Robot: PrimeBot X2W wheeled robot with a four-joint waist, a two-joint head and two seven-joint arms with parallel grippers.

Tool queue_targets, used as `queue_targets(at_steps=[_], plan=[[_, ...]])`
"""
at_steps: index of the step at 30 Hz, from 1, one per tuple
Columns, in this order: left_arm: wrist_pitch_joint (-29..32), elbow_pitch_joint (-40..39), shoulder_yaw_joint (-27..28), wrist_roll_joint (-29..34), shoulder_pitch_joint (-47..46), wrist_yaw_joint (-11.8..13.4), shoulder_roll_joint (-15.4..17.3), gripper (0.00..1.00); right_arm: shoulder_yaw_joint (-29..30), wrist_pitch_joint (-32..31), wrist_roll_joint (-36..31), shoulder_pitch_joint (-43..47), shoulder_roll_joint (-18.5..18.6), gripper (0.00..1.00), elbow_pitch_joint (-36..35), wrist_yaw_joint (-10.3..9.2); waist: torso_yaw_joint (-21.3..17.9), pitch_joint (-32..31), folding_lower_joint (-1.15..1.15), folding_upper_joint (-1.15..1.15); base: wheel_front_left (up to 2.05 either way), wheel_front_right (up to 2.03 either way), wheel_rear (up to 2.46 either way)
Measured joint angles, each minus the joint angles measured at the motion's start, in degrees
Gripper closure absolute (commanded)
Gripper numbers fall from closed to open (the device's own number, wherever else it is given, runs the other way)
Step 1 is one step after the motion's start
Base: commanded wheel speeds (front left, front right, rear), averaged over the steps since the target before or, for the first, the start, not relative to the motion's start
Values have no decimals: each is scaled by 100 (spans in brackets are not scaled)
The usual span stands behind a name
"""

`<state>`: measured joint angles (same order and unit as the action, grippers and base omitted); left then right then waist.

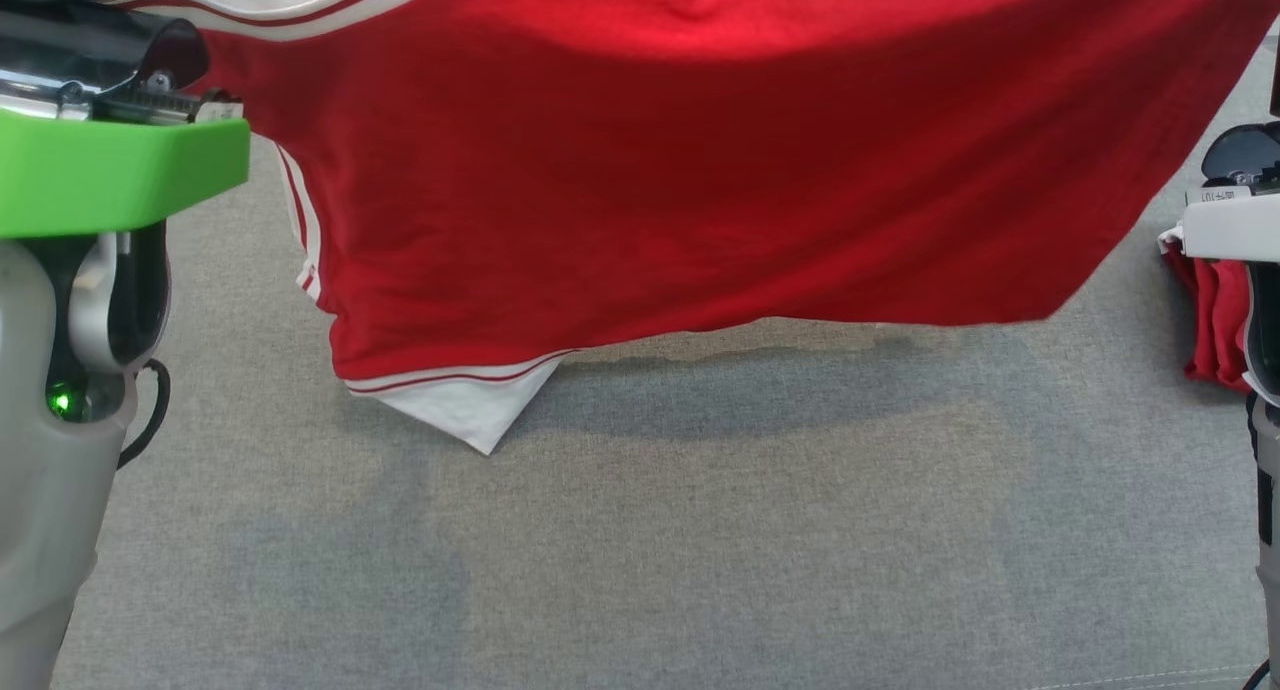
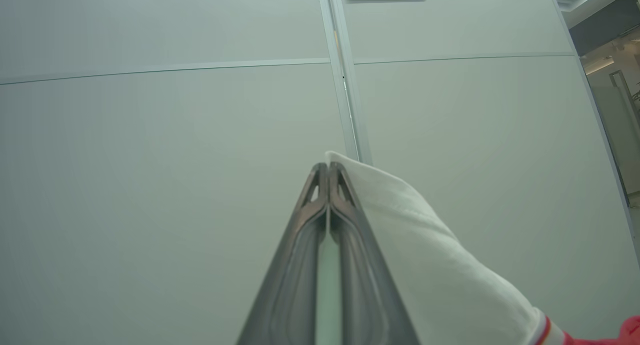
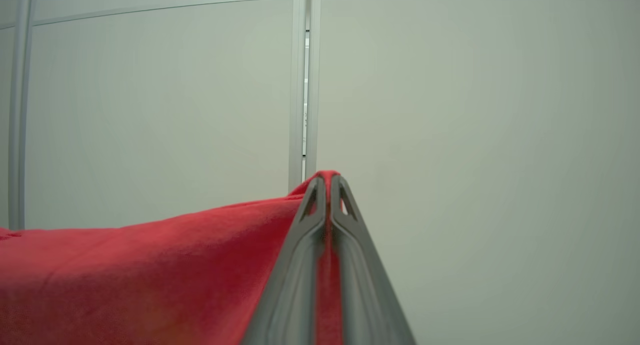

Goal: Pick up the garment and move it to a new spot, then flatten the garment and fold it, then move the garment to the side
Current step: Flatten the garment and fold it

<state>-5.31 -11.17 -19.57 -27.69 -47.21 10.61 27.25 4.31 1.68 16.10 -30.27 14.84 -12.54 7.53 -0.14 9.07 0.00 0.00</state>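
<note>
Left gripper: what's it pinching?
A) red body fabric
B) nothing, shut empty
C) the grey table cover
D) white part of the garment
D: in the left wrist view the left gripper is shut on a white part of the garment, whose tip pokes past the fingertips. The right gripper has the red fabric.
</note>
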Motion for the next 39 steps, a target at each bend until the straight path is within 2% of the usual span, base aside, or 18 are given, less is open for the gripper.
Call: queue_targets(at_steps=[3,7,15,19,20,23,26,28,33,39], plan=[[36,91,-70,-49,-121,-65,-37,100,7,-10,92,-97,2,100,185,0,-11,46,0,0,0,0,0],[78,472,-170,-138,-505,-308,-112,100,-58,11,221,-567,85,100,658,0,-31,172,0,0,0,0,0],[-166,1993,-261,-138,-1870,-857,-294,100,-425,477,470,-2286,169,100,2145,-1,-92,570,0,0,0,0,0],[-467,2999,-236,-64,-2591,-1055,-366,100,-582,1079,434,-3322,-22,100,2975,-2,-145,794,0,0,0,0,0],[-595,3471,-163,-84,-2898,-1136,-398,100,-638,1236,409,-3777,-141,100,3446,-2,-179,899,0,0,0,0,0],[-739,4084,-69,-78,-3371,-1249,-391,100,-552,1323,390,-4457,-411,100,4151,-2,-254,1037,0,0,0,0,0],[-857,4674,78,-110,-3716,-1299,-438,100,-375,1338,310,-4931,-688,100,4443,-2,-329,1158,0,0,0,0,0],[-896,5054,194,-214,-3801,-1319,-519,100,-397,1339,148,-5018,-773,100,4571,-2,-372,1204,0,0,0,0,0],[-913,5828,198,-431,-3835,-1560,-671,100,-647,1339,138,-4991,-909,100,5139,-4,-365,1260,0,0,0,0,0],[-800,6555,222,-882,-3280,-1725,-950,100,-1293,1339,445,-4497,-749,100,5682,-3,-324,1554,0,0,0,0,0]])
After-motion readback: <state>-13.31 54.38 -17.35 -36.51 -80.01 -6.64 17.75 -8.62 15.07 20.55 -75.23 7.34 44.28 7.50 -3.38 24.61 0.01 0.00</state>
